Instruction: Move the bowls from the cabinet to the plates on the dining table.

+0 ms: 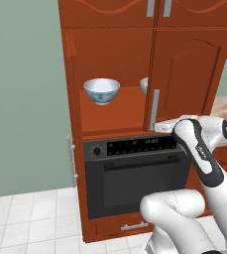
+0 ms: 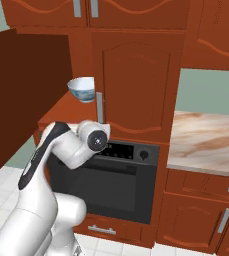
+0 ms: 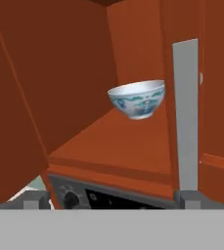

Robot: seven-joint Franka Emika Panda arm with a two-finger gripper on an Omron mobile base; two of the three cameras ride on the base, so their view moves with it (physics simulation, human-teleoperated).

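Observation:
A white bowl with blue pattern [image 1: 101, 91] [image 2: 82, 89] [image 3: 137, 99] stands on the shelf of the tall reddish-brown cabinet [image 1: 110, 54], whose left door [image 2: 26, 95] is swung open. The rim of a second bowl [image 1: 143, 85] peeks out behind the shut right door. My gripper [image 3: 111, 200] is open and holds nothing. It hangs in front of the shelf's front edge, short of the patterned bowl and lower than it. The arm's wrist [image 1: 189, 131] sits at the oven's top right. The plates and the dining table are out of view.
The shut right door's long silver handle [image 3: 186, 112] [image 1: 154, 103] stands just right of the gripper's line. A black oven [image 1: 135, 173] sits under the shelf. A marble-patterned counter [image 2: 206, 140] with drawers lies to the right. White tiled floor [image 1: 30, 218] spreads to the left.

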